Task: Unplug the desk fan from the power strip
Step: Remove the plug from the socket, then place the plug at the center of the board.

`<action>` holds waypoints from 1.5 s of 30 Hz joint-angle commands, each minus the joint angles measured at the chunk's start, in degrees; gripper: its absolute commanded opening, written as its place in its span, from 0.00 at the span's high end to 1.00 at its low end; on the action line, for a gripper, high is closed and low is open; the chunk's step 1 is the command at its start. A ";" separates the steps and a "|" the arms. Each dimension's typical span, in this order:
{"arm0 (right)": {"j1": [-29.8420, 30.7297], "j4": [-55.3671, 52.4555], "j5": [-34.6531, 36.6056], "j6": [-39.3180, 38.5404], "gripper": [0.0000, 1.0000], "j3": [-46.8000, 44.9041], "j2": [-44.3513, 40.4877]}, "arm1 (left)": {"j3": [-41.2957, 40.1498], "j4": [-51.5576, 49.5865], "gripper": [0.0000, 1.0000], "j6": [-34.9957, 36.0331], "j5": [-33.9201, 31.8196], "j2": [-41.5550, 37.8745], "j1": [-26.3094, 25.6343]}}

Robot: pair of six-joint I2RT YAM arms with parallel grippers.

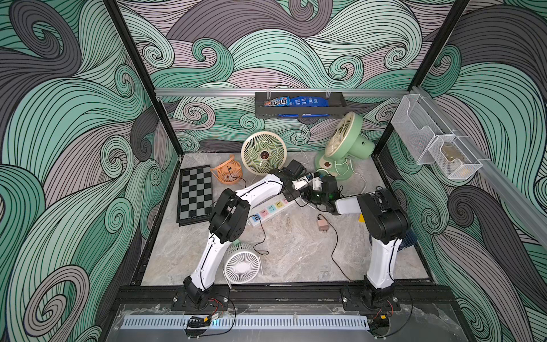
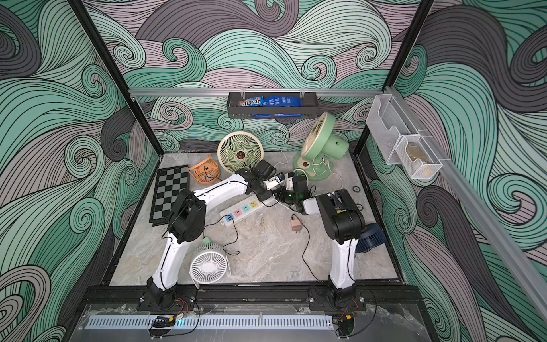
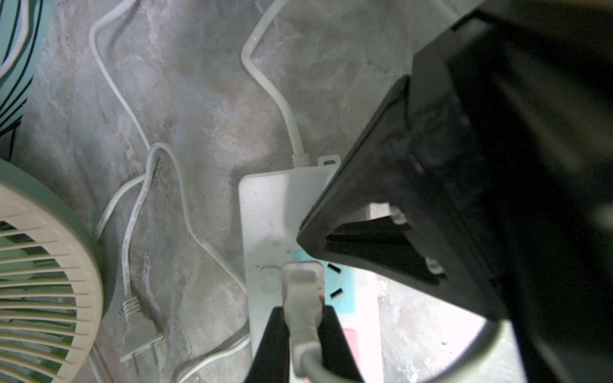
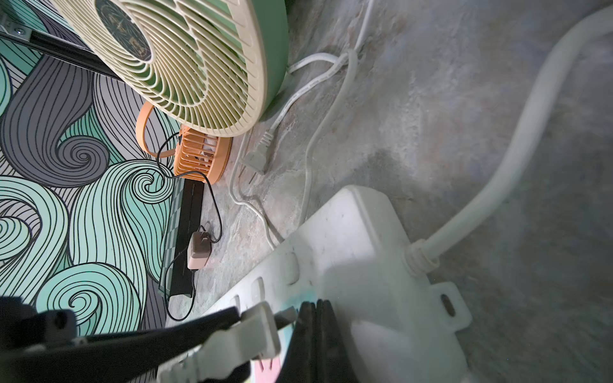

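At the 9 o'clock side of the table, the chessboard [image 1: 195,194] and the orange fan [image 1: 227,173] lie well apart from the work and need nothing from you.

Near the centre, your left gripper [image 3: 303,313] is pinching the grey-white plug [image 3: 302,288], one finger on each flat side. The plug sits over the blue socket of the power strip [image 1: 269,208]. The strip lies across the middle of the table, with its USB end toward 8 o'clock and its corded end toward 2 o'clock.

In the right wrist view the plug's blades [image 4: 286,315] show bare metal, so I judge the plug out of the socket, or all but out.

Just beside it, your right gripper [image 4: 316,310] has its fingers pressed together on nothing, tips down on the strip's face to pin it.

I cannot trace the held cord to a fan. It could be the cream-grilled fan [image 1: 263,152] at 12 o'clock or the mint fan [image 1: 344,139] at 1 o'clock. A second plug [image 3: 139,335] lies loose on the table near the cream one.

You are at the end of the pull. Next, lift the plug straight away from the strip's face, without twisting it. Hold the right gripper down until both blades are plainly clear. Then carry the plug to bare table and let go.
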 commanded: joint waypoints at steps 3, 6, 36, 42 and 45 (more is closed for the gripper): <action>-3.47 -6.47 -1.21 -1.69 0.98 -0.49 -7.72 | 5.38 -3.35 1.00 -2.21 4.73 -1.21 0.41; -5.97 -8.16 -2.61 -2.92 0.95 -0.33 -12.04 | 6.40 -3.44 1.00 -2.56 7.22 -1.19 0.46; -16.34 -20.53 1.70 -9.35 0.92 -12.98 -44.16 | 34.10 -7.81 1.00 -16.08 22.10 23.84 -5.57; -16.61 -20.91 1.71 -9.26 0.89 -14.00 -45.33 | 34.81 -7.43 1.00 -16.80 22.27 24.73 -5.61; -16.67 -20.97 1.70 -9.24 0.88 -14.10 -45.32 | 34.85 -7.71 1.00 -16.84 22.28 24.73 -5.61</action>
